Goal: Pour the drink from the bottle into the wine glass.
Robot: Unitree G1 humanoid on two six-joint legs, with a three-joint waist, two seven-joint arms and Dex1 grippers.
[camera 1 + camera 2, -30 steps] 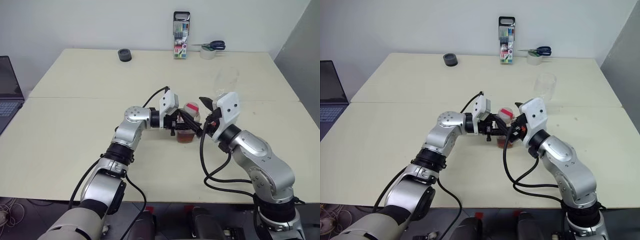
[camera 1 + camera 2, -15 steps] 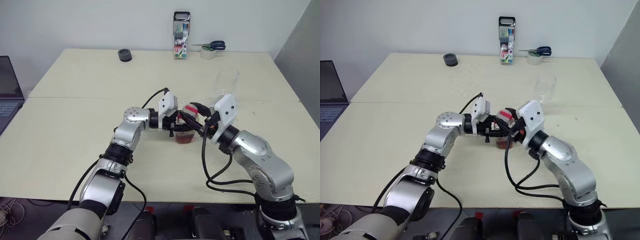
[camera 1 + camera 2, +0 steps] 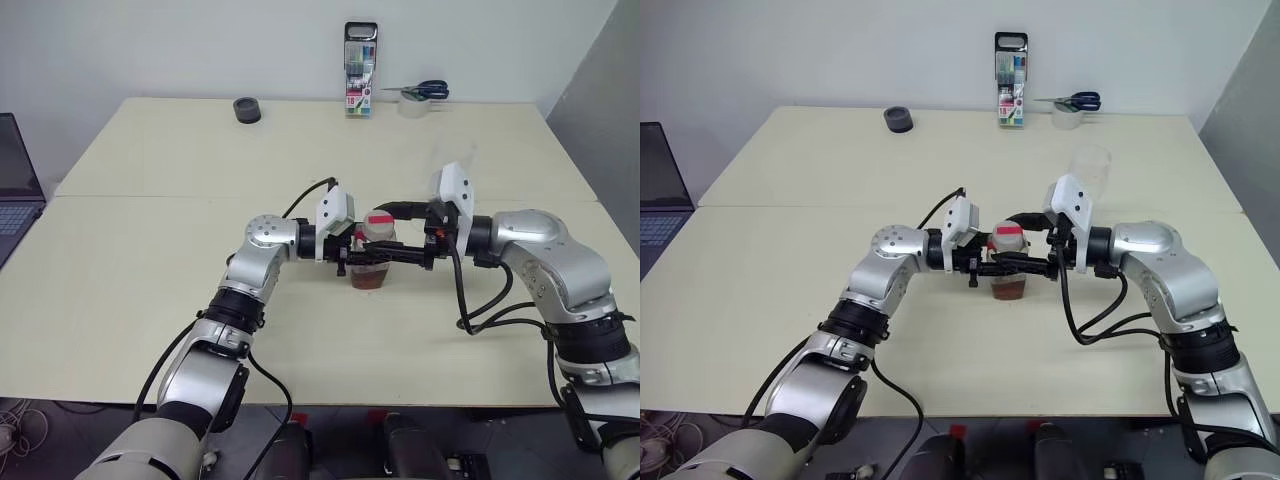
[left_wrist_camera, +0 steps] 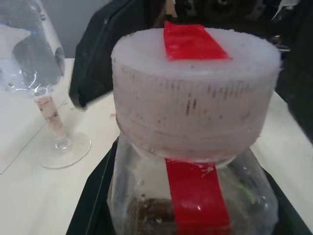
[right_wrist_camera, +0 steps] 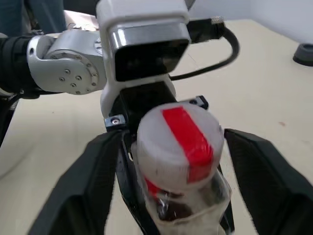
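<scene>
The bottle [image 3: 374,262] stands upright at mid-table, clear plastic with a red strip and a white cap [image 5: 178,142]; a little reddish-brown drink [image 3: 371,281] lies at its bottom. My left gripper [image 3: 352,252] reaches in level from the left and is shut on the bottle's body. From the right, my right gripper [image 5: 173,139] is open, with one black finger [image 5: 93,181] on each side of the cap and a gap showing on both sides. The wine glass [image 3: 1090,172] stands empty behind and to the right of the bottle, with its stem and foot [image 4: 63,152] on the table.
Along the back edge stand a tall marker case [image 3: 360,70], scissors [image 3: 428,90] lying on a tape roll [image 3: 410,106], and a small black roll [image 3: 247,110]. A laptop [image 3: 12,190] sits off the table's left side.
My right arm swung its elbow out to the right, so the gripper now points level at the bottle. Its fingers closed partly, and are just starting to open again around the cap. The left gripper and bottle stayed still.
</scene>
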